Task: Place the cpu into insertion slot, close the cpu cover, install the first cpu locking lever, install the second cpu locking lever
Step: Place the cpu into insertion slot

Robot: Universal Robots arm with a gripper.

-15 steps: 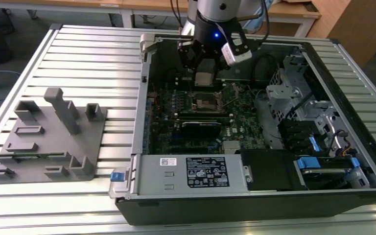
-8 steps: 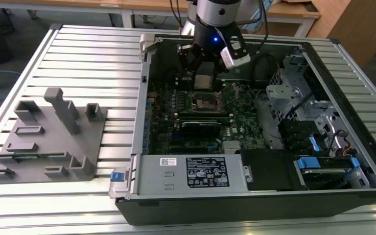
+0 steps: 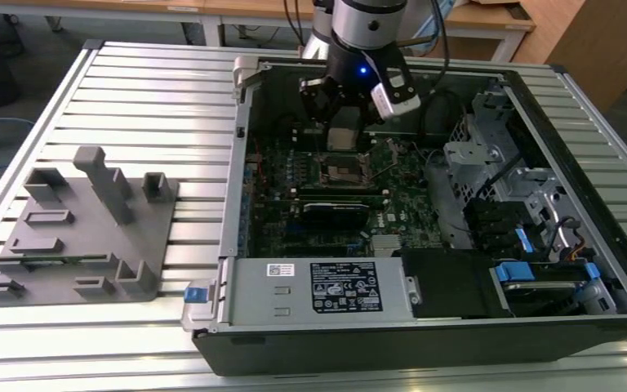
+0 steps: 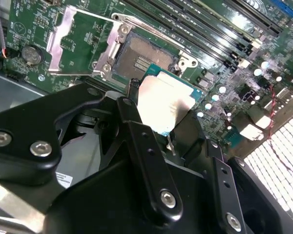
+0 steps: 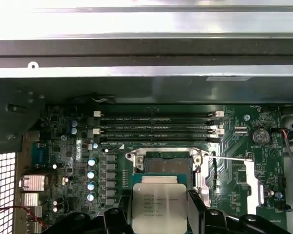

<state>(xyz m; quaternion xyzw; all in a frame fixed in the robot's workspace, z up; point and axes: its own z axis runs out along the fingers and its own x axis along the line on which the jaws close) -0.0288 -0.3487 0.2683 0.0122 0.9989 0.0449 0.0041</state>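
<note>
Arm [image 3: 357, 24] is reaching straight down into the open case [image 3: 575, 245]. Wrist is standing vertical, gripper [image 3: 342, 131] pointing at the board [image 3: 401, 196].

Jaws are closing partway on the cpu [image 3: 343, 139], one finger bearing on each of two opposite edges. The chip is sitting flat between them, pale metal face turned up toward the wrist. In the second wrist view one of the black fingers [image 4: 132, 117] is pressing against the chip's edge; cpu [image 4: 161, 105] is showing its teal rim past the fingertips.

The cpu is hanging above the board, not seated. The slot [image 5: 163, 165] is lying below and just ahead of the jaws, its dark centre uncovered; in the first wrist view the cpu [image 5: 158, 207] is sitting just short of it. In the second wrist view the chip's far corner is overlapping the slot's [image 4: 144, 58] near edge.

Cover [image 5: 254, 175] is lying flipped open, flat on the board, off to one side of the jaws and beside the slot.

Memory slots [image 5: 156, 126] are running beyond the slot, farther from the jaws. A grey fixture [image 3: 74, 229] is resting on the table [image 3: 161, 90], well apart from the gripper.
</note>
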